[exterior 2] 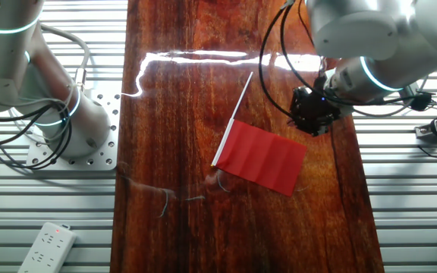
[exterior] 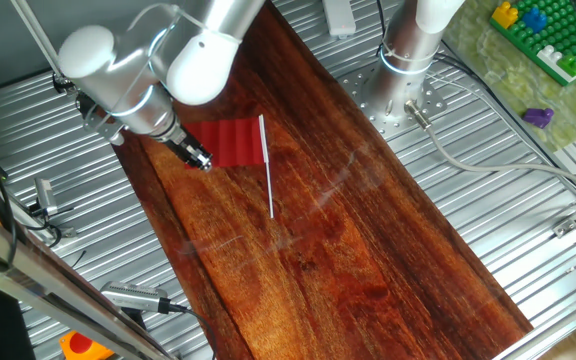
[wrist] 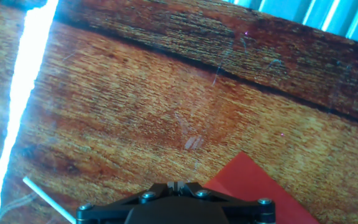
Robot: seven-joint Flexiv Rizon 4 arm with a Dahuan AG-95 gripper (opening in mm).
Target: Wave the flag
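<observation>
A long dark reddish wooden board (exterior: 348, 240) runs across a ribbed metal table (exterior: 488, 170), and takes up most of each fixed view. Over its edge leans the silver robot arm (exterior: 138, 60), its black gripper (exterior: 194, 153) low above the wood and just beside the cloth of the flag (exterior: 236, 142). The flag lies flat on the board: a plain red rectangle with a thin white stick (exterior: 268, 175) along one side, the bare part of the stick reaching out past the cloth along the wood. In the other fixed view the gripper (exterior 2: 313, 110) sits near the flag's far corner, close to the red cloth (exterior 2: 264, 157) but apart from the stick (exterior 2: 240, 102). From the hand view the black base of the gripper (wrist: 176, 202) shows at the bottom edge, with a red corner of the flag (wrist: 253, 183) just beside it and the white stick end (wrist: 45, 196) off to the other side; the fingertips are just in sight, closed together. A second arm's round metal base (exterior: 403, 85) stands on the table, and beyond it a green building-brick plate (exterior: 558, 35). A white power strip (exterior 2: 48, 246) lies near the table edge.
</observation>
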